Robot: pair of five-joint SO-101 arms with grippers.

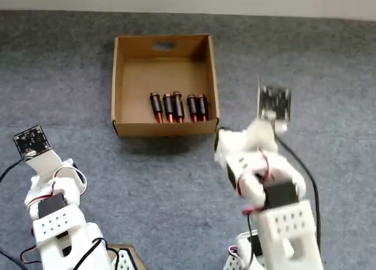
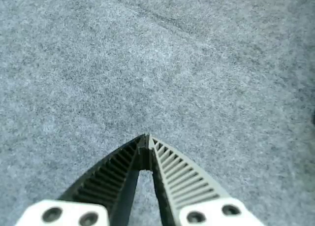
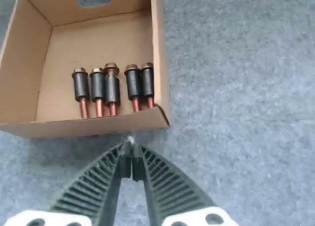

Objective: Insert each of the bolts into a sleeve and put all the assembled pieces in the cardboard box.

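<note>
An open cardboard box (image 1: 120, 82) (image 3: 159, 58) sits on the grey carpet at the middle back. Several copper bolts in black sleeves (image 1: 178, 106) (image 3: 111, 86) lie side by side along its near wall. My right gripper (image 3: 129, 146) is shut and empty, hovering just in front of the box's near right corner. The right arm (image 1: 258, 164) stands right of the box. My left gripper (image 2: 146, 140) is shut with nothing in it, low over bare carpet. The left arm (image 1: 50, 193) is folded back at the front left.
Grey carpet (image 1: 329, 76) spreads around the box on all sides. A small brown object (image 1: 130, 255) shows at the front edge beside the left arm's base. The box's walls stand taller than the pieces inside.
</note>
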